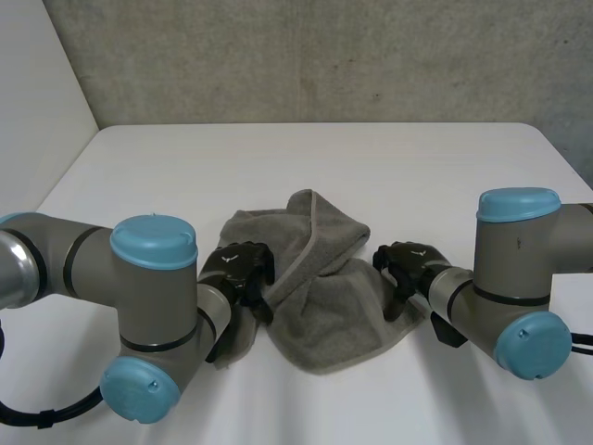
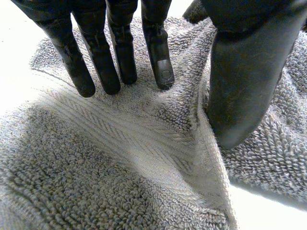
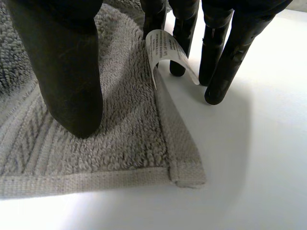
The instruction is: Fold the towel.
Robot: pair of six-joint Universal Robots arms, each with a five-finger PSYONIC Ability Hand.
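Note:
A grey towel (image 1: 315,278) lies crumpled near the table's front, its far part bunched into a fold. My left hand (image 1: 239,269) rests at the towel's left edge. In the left wrist view its straight fingers (image 2: 96,57) and thumb (image 2: 244,81) touch the terry (image 2: 120,158), spread wide apart with a hem ridge rising between them. My right hand (image 1: 408,264) is at the towel's right edge. There its thumb (image 3: 67,72) presses the towel (image 3: 120,124) near a corner. The straight fingers (image 3: 220,57) stand on the bare table beside the hem, by a curled white label (image 3: 165,50).
The white table (image 1: 306,167) stretches far behind the towel, with a grey wall beyond it. Both forearms lie low over the table's front at either side of the towel.

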